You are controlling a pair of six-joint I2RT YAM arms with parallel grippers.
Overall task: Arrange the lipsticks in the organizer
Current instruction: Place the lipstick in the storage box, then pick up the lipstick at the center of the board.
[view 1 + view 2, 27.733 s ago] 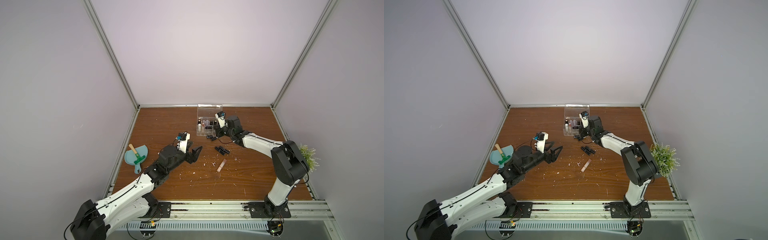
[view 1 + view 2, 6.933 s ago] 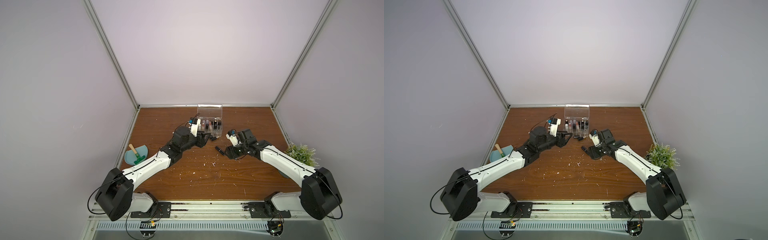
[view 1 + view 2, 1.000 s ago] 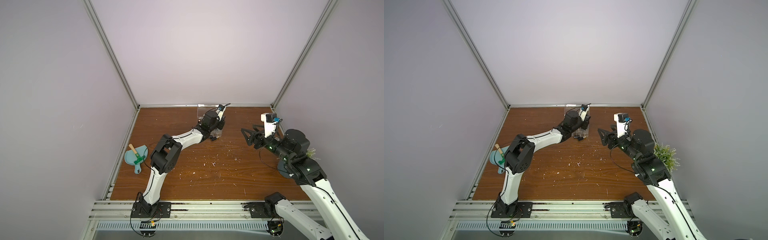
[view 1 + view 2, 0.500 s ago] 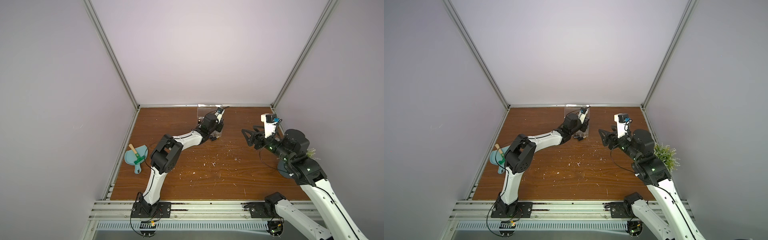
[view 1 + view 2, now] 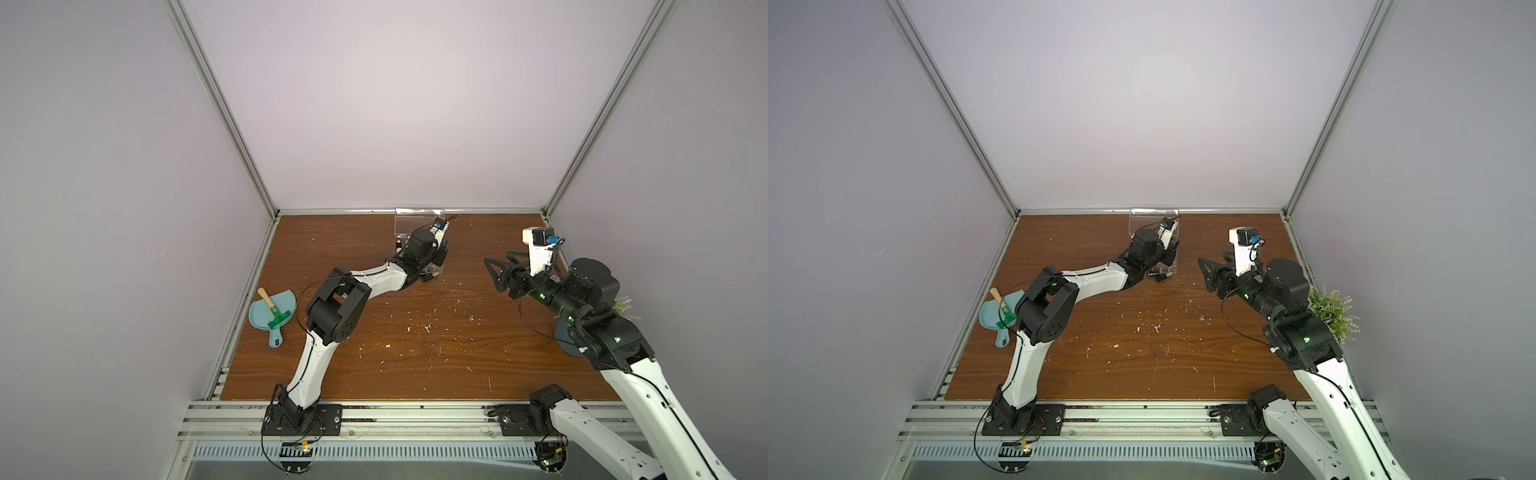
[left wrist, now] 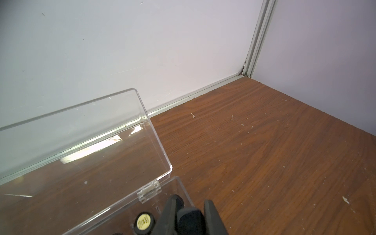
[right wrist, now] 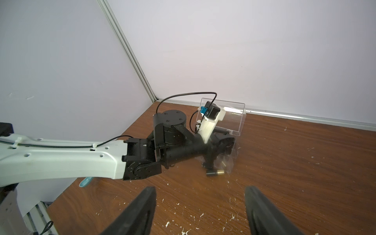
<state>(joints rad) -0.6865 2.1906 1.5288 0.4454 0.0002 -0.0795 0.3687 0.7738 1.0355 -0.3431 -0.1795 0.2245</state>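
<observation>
Near edge: the brown wooden table (image 5: 415,374) is bare apart from white flecks. The beige-pink tube and the loose black ones that lay mid-table half a minute ago are gone from there. The right gripper (image 7: 200,191) sits lifted and pulled back on its own side, jaws wide, nothing between them. A few seconds ago it was down on the wood by a black tube, so I read that one as delivered. Only two black gold-banded lipstick tubes (image 5: 1159,276) lie loose, flat, just in front of the box. The left gripper (image 6: 190,203) is over the clear acrylic grid organizer (image 6: 126,207) near the back wall, jaws clamped on a dark rounded tube (image 6: 190,216); looks like a black lipstick, can't confirm. Over the last second its wrist dips a touch, so likely mid-insert. Beside it a black tube with a yellow end label (image 6: 144,221) stands in a compartment. The hinged clear lid (image 6: 81,138) is up. Judgement: nearly done, this drop plus two.
</observation>
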